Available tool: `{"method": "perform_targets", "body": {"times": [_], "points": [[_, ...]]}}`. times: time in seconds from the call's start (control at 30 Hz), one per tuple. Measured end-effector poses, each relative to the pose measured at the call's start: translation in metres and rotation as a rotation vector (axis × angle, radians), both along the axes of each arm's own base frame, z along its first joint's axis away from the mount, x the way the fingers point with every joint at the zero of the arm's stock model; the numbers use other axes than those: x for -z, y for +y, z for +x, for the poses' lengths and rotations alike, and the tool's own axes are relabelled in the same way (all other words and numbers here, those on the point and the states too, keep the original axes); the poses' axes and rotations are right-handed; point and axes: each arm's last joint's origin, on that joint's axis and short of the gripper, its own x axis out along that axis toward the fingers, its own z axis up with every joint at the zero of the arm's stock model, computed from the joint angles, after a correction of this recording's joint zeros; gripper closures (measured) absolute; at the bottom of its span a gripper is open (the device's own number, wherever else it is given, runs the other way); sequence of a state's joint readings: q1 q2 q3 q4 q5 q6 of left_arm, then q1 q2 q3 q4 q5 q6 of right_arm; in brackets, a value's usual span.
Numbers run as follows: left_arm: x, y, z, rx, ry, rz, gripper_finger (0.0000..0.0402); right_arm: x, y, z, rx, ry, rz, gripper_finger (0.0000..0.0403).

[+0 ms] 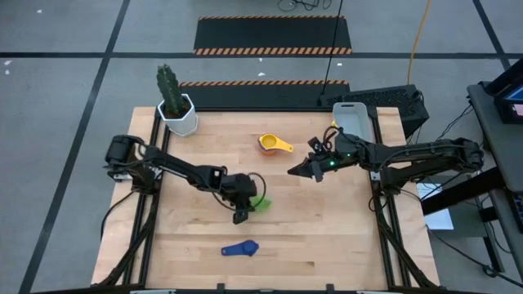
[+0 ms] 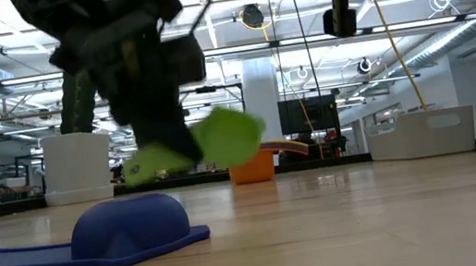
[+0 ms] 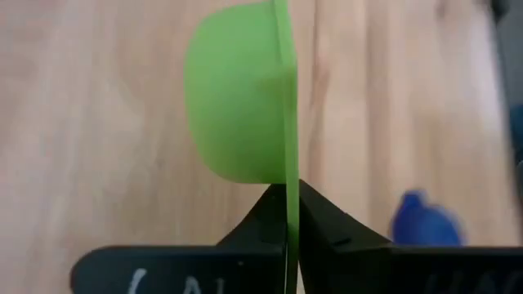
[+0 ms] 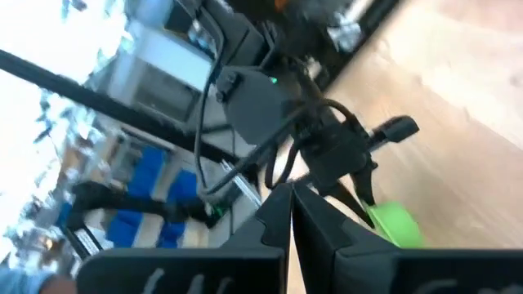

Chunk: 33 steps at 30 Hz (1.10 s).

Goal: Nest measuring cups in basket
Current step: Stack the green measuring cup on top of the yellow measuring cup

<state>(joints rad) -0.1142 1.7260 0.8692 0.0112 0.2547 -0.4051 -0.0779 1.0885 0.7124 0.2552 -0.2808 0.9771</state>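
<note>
— What's on the wooden table (image 1: 327, 237), biggest things first?

— The white hexagonal pot (image 1: 179, 115) with its cactus stands at the far left corner, and the pale grey basket (image 1: 351, 118) at the far right edge.

— And the arms?

— The left gripper (image 1: 249, 204) is near the middle of the table, clamped on the flat handle of the green measuring cup (image 3: 237, 106); the bowl juts out past the fingertips, raised off the wood in the low view. The right gripper (image 1: 296, 171) hangs above the table between the green cup and the basket, fingers pressed together on nothing.

— Other cups?

— The yellow-orange cup (image 1: 273, 144) lies between pot and basket, beside the right gripper. The dark blue cup (image 1: 241, 248) lies bowl-down near the front edge, apart from both grippers.
</note>
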Motion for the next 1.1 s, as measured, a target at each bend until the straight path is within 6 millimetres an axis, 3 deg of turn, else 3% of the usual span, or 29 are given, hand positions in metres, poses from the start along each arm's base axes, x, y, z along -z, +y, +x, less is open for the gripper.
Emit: {"method": "perform_targets", "body": {"times": [0.37, 0.57, 0.7, 0.93, 1.1], "points": [[-0.103, 0.047, -0.017, -0.478, -0.427, 0.036, 0.0395, -0.021, -0.019, 0.002, 0.173, -0.152, 0.054, 0.0397], [-0.135, 0.072, -0.022, -0.659, -0.665, -0.016, 0.0395, -0.069, -0.032, 0.003, 0.218, -0.31, -0.053, 0.0397], [-0.156, 0.082, -0.022, -0.764, -0.888, -0.058, 0.0395, -0.083, -0.046, 0.0, 0.275, -0.349, -0.111, 0.0397], [-0.179, 0.095, -0.029, -0.93, -1.145, -0.082, 0.0395, -0.089, -0.056, -0.004, 0.296, -0.402, -0.127, 0.0371], [-0.191, 0.096, -0.031, -0.996, -1.219, -0.111, 0.0395, -0.084, -0.06, 0.007, 0.317, -0.413, -0.109, 0.0335]]}}
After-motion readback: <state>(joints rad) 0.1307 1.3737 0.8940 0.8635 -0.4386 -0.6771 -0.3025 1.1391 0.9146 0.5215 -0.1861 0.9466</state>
